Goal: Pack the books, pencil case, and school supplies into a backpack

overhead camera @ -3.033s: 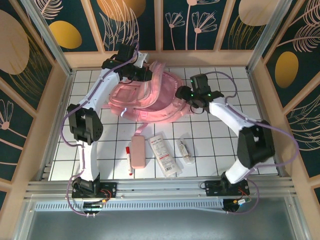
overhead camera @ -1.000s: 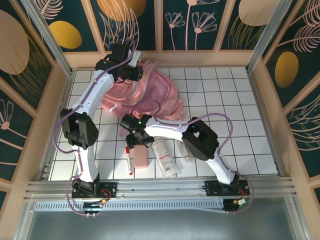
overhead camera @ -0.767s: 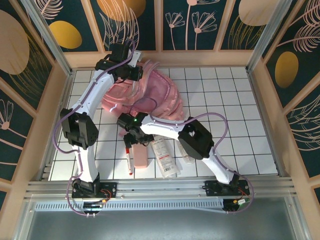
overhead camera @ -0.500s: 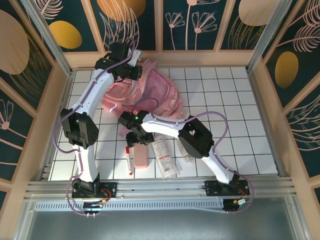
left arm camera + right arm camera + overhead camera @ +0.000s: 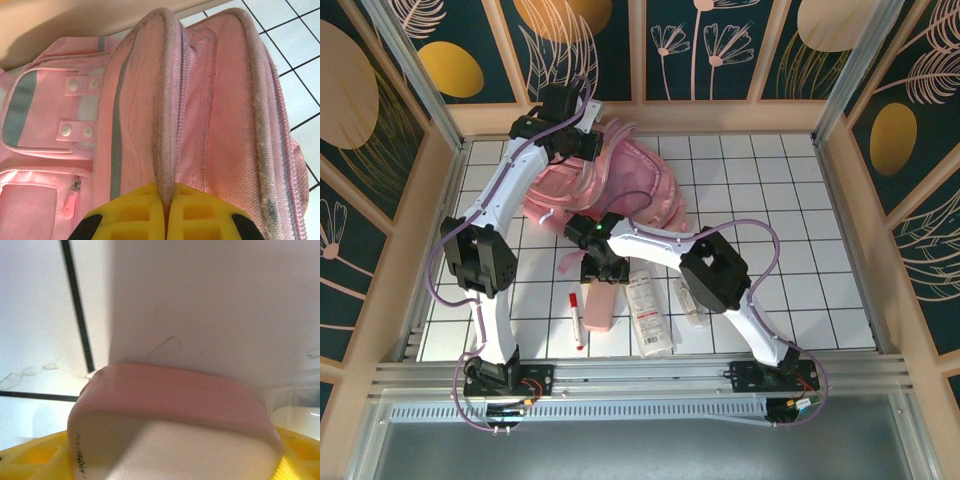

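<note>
Right gripper (image 5: 603, 272) sat low over the far end of the pencil case (image 5: 601, 306), its jaws astride the pouch. In the right wrist view the yellow fingers (image 5: 30, 457) showed at both lower corners, with the rounded pink end of the pouch between them and close to each. Whether they were pressing it or only flanking it could not be told. The pouch lay flat on the white tiled table (image 5: 760, 200), lengthwise toward the near edge. Just to its left lay the red-and-white marker pen (image 5: 577, 318), roughly parallel to it. Just to its right lay the long white packet (image 5: 649, 312) with red print, and beyond that the small clear tube (image 5: 691, 303). The right arm reached across from its base at the near right, its elbow bent above the tube.

Left gripper (image 5: 167, 212) was closed tight on the backpack (image 5: 210, 100), pinching a raised ridge of pink fabric between its yellow pads, which met around that fold. The backpack lay at the far side of the table, near the back wall, beyond the pouch. Grey reflective strips and a zip pull showed on its front pockets. The left arm stretched from the near left up to the bag's far-left edge.
</note>
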Controlling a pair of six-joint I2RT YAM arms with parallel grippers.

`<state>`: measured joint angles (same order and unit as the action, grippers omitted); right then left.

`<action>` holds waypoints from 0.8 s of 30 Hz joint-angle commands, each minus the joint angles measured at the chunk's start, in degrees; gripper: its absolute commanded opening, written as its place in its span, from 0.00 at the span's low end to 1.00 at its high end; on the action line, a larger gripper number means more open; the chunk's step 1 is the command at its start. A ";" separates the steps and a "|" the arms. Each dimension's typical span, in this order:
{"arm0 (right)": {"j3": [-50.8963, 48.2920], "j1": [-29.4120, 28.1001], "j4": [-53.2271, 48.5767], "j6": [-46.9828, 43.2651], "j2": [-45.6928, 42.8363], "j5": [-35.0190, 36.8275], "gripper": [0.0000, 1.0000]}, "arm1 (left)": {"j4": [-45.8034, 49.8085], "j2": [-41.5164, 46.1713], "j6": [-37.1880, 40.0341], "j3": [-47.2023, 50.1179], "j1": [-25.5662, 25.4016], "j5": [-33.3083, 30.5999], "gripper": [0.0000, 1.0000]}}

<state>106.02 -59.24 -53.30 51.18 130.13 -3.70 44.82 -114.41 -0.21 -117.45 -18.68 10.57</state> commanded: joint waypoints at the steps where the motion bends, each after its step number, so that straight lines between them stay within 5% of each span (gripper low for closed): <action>1: -0.62 0.48 -3.40 5.24 -7.23 6.78 0.53 | -3.42 1.47 1.47 -2.35 0.81 -1.33 0.00; 13: -11.50 17.41 11.67 13.97 -28.09 1.94 0.53 | -14.05 8.98 7.04 5.59 0.74 10.61 0.00; 19: -10.38 26.03 17.40 14.14 -24.85 1.14 0.52 | -14.84 9.78 9.42 6.69 0.66 20.86 0.00; 24: -4.02 27.60 18.43 15.22 -17.54 3.92 0.54 | -14.13 8.65 7.10 5.01 0.49 25.57 0.00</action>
<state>98.19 -31.31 -38.57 64.49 109.60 -1.89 38.89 -108.53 6.31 -109.43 -17.69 27.46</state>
